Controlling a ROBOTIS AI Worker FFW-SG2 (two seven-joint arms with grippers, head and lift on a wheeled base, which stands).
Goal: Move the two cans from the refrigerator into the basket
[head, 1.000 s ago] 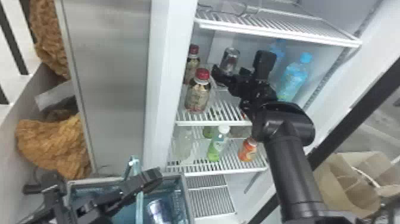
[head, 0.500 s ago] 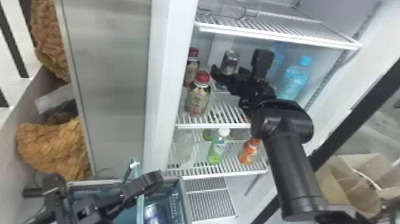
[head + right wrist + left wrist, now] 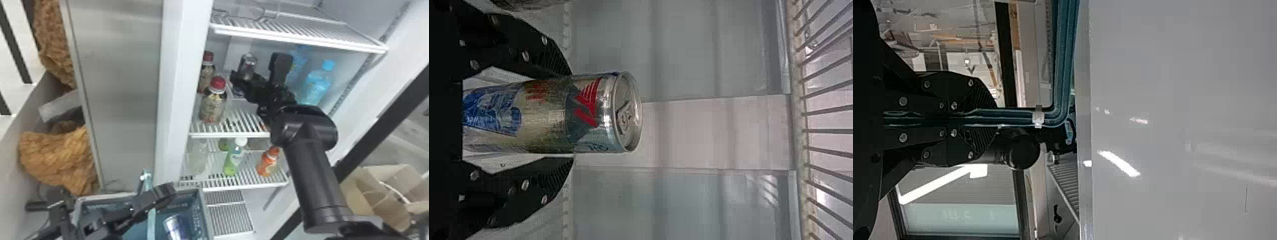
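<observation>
My right gripper (image 3: 255, 71) is inside the refrigerator, its fingers apart around a silver can (image 3: 248, 62) standing on a shelf. In the right wrist view that can (image 3: 549, 115) lies between the fingers of the right gripper (image 3: 573, 116), its base hidden; firm contact on both sides is not evident. My left gripper (image 3: 154, 199) is at the basket, and in the left wrist view the left gripper (image 3: 990, 117) is closed on the teal handle (image 3: 1018, 117). Another can (image 3: 175, 227) rests in the teal basket (image 3: 206, 213).
Red-capped bottles (image 3: 213, 105) stand left of the right gripper, and blue bottles (image 3: 316, 83) to its right. A white wire shelf (image 3: 297, 36) hangs above. Green and orange bottles (image 3: 268, 163) are on the shelf below. The refrigerator's side wall (image 3: 174, 95) rises beside the basket.
The right gripper has edged slightly farther into the refrigerator toward the standing can. The left gripper keeps its hold on the handle.
</observation>
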